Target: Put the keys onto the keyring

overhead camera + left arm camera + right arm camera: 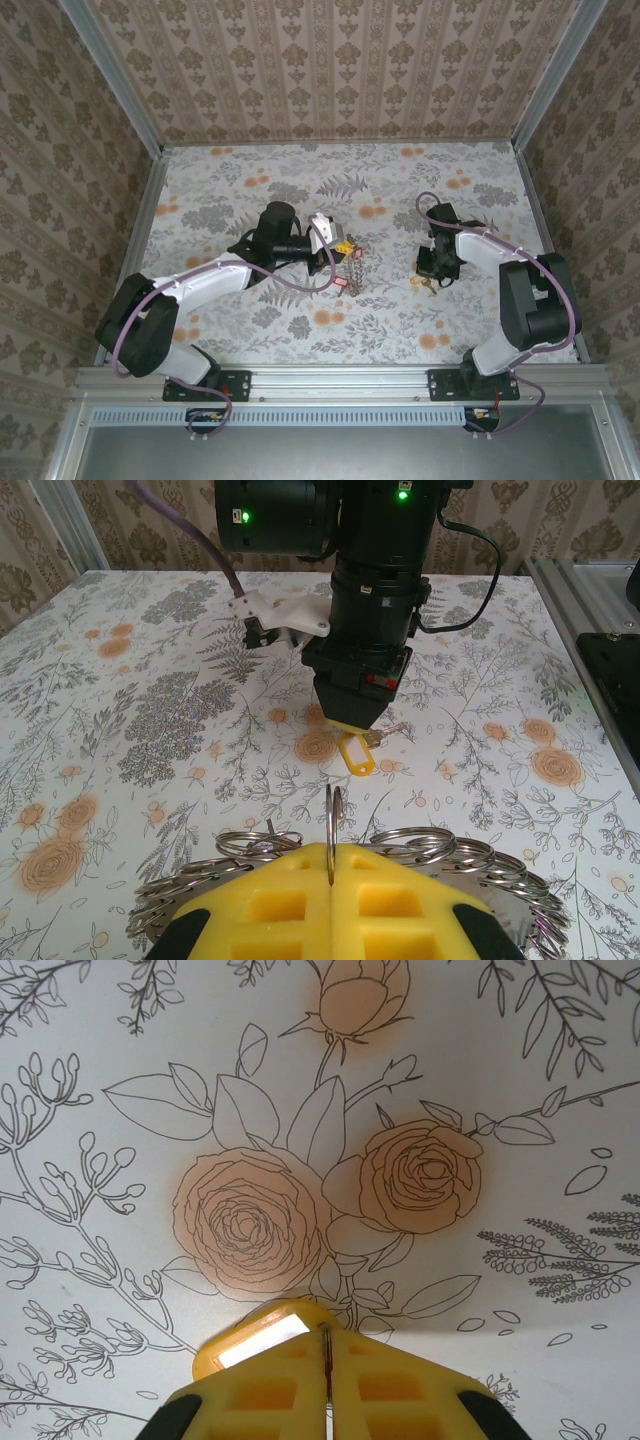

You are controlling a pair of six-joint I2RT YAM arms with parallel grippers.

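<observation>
**Item 1, left end effector** [331, 858]: clenched on the keyring [470, 860], with 1 ring pinched upright between the yellow fingertips. The remaining silvery links fan out to both sides of the fingers.

**Item 2, keyring, top view:** the chain trails from the left fingertips toward the near edge of the floral surface [220, 200]. A red-headed key [341, 283] sits just beside its near end; whether it is attached cannot be told.

**Item 3, right end effector** [327, 1332]: clenched, pointing down at the surface, well apart from the left one. It is grasping the yellow-tagged key [355, 757], whose tag juts out past the fingertips.
</observation>
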